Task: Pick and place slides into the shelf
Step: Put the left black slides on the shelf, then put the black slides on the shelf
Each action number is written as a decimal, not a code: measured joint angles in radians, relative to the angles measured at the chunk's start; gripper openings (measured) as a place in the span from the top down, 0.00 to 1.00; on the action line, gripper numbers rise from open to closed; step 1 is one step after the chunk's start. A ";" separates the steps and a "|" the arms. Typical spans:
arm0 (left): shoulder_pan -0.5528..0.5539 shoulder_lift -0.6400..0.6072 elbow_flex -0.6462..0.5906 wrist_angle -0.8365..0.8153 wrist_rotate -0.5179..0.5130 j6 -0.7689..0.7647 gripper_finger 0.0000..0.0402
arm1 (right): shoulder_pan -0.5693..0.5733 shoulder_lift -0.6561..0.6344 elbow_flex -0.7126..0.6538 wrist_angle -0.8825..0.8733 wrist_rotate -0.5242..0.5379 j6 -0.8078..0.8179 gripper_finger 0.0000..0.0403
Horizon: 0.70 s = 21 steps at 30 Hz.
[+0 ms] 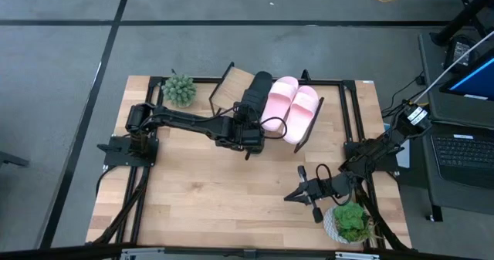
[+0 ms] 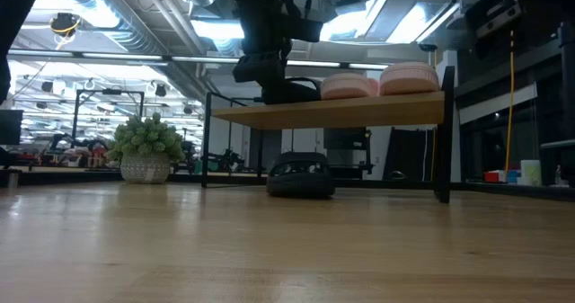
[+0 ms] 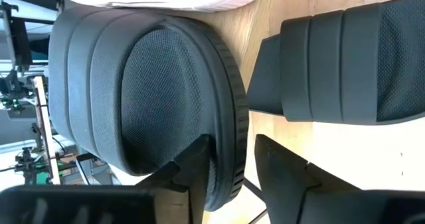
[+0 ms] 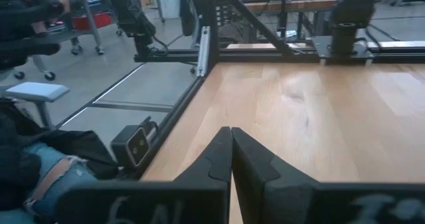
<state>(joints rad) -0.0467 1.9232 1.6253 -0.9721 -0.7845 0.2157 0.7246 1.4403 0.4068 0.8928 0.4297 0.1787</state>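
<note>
Black slide (image 1: pixel 260 86) lies on the shelf (image 1: pixel 228 82) beside two pink slides (image 1: pixel 292 107), its rim between the slightly parted fingers (image 3: pixel 192 177) of the left end effector (image 1: pixel 251 113); whether they grip it I cannot tell. Another black slide (image 2: pixel 300 176) sits on the worktop (image 1: pixel 216 190) under the shelf. The right end effector (image 1: pixel 292 195) rests closed near a plant (image 1: pixel 349 221).
</note>
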 joint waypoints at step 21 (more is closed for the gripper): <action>-0.061 -0.059 -0.001 -0.006 0.058 0.036 0.68 | 0.000 0.000 0.000 -0.007 -0.015 -0.004 0.97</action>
<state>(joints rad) -0.1074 1.8645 1.6241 -0.9781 -0.7261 0.2515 0.7246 1.4403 0.4068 0.8856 0.4145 0.1749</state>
